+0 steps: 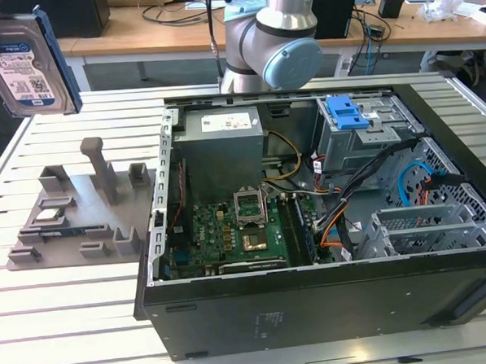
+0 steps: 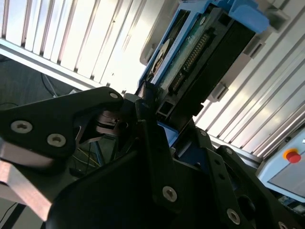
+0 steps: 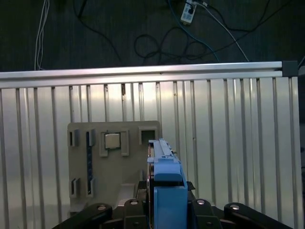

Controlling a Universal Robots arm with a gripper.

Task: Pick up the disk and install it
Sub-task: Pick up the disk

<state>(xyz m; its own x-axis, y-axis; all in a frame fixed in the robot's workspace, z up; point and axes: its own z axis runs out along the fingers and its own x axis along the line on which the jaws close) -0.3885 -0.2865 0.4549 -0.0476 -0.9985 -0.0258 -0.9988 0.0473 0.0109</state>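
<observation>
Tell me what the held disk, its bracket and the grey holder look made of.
Disk: silver metal casing, dull sheen, white paper-like label.
Bracket: blue plastic, matte, moulded edges.
Grey holder: probably plastic, uniformly matte with blocky moulded sockets; uncertain.

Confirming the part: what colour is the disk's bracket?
Blue; clearest on the disk in the first wrist view.

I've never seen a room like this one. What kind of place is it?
Probably a robotics lab or workshop. There is a robot arm, an open computer case lying on a slatted metal table, and the gripper is holding the disk up in the air.
</observation>
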